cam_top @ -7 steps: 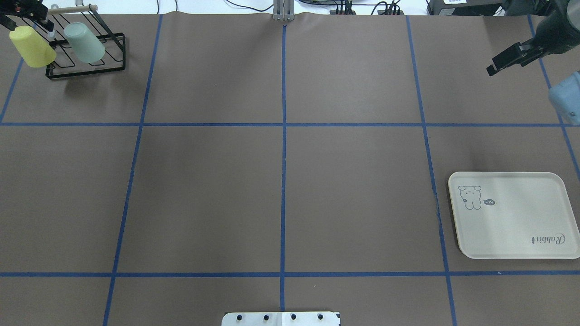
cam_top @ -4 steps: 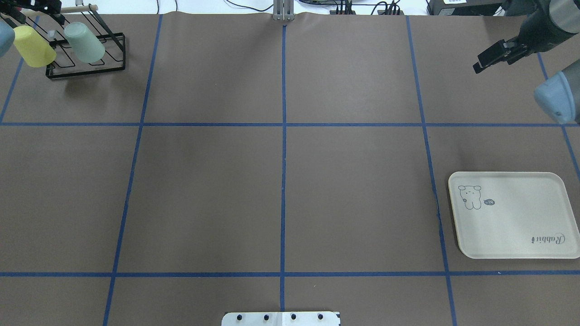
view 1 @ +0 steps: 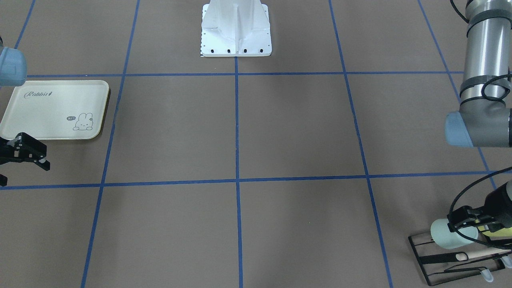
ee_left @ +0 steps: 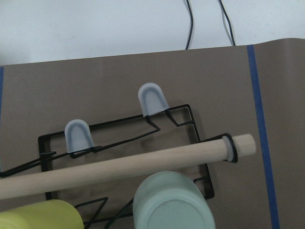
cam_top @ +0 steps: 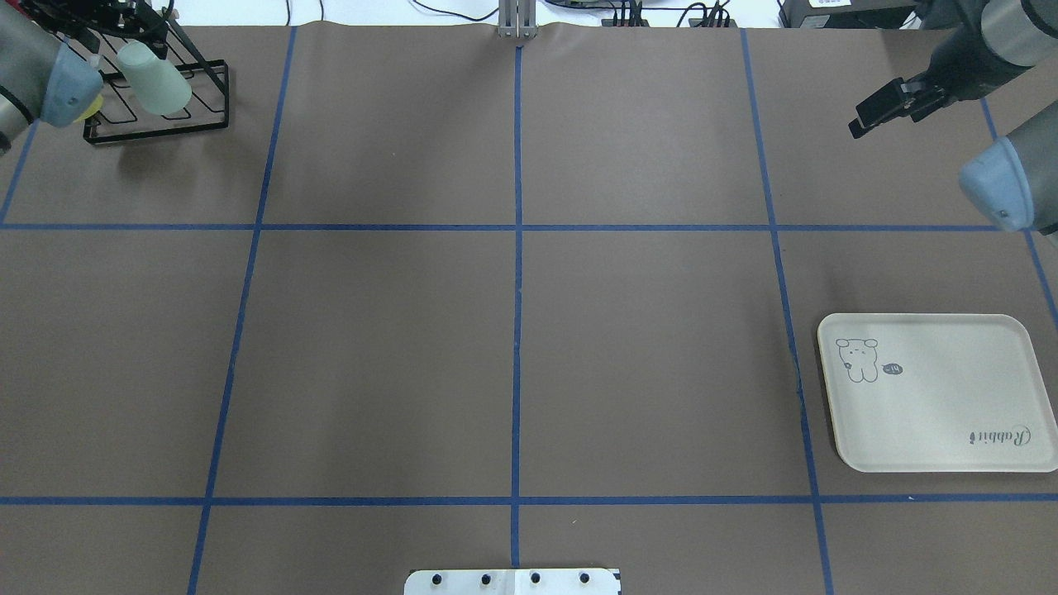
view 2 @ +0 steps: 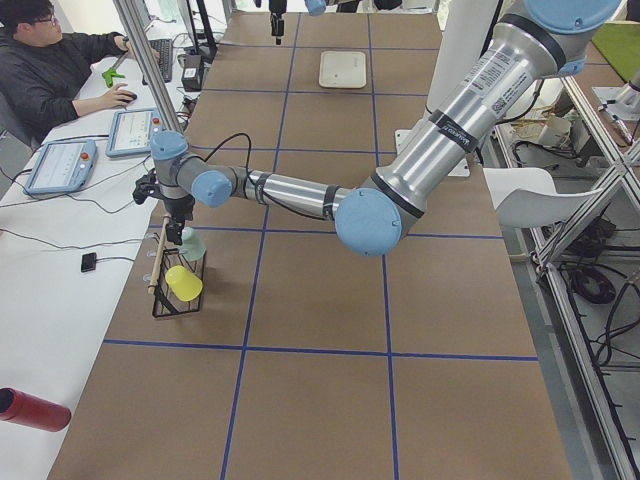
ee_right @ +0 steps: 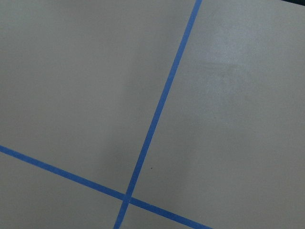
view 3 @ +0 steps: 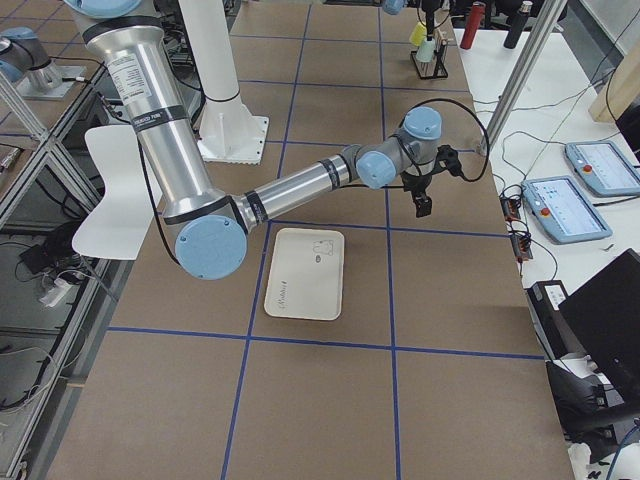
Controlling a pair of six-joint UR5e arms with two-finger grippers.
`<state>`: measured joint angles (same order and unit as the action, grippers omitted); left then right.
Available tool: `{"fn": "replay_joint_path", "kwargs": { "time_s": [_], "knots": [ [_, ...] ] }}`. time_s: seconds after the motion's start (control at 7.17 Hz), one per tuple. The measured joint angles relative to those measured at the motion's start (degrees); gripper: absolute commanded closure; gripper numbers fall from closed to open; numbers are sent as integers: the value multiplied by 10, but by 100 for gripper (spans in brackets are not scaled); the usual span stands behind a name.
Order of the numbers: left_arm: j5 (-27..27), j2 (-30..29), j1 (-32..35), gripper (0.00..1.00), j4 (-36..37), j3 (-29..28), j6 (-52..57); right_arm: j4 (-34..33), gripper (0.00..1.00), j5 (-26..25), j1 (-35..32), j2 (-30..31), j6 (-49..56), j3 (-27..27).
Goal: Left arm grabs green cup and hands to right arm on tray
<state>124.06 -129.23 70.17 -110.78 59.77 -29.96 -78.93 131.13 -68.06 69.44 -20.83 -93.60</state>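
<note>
Table (cam_top: 372, 330) unchanged — left gripper (view 1: 460, 224) now at the green cup (view 1: 442, 236).

Count: two cups, namely green cup (cam_top: 154, 78) and yellow cup (view 2: 184, 283); one rack (ee_left: 119, 168); one tray (cam_top: 934, 392); two arms, namely left arm (view 1: 484, 80) and right arm (view 3: 300, 183).

Green cup (ee_left: 172, 202) beside wooden dowel (ee_left: 119, 169)
</note>
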Motion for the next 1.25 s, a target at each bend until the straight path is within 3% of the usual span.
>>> {"fn": "replay_joint_path", "kwargs": {
  "time_s": [1.12, 1.25],
  "knots": [
    [-23, 1, -17, 2, -15, -17, -12, 0, 0, -1, 2, 1, 0, 0],
    [-23, 0, -17, 14, -16, -19, -12, 0, 0, -1, 2, 1, 0, 0]
  ]
}}
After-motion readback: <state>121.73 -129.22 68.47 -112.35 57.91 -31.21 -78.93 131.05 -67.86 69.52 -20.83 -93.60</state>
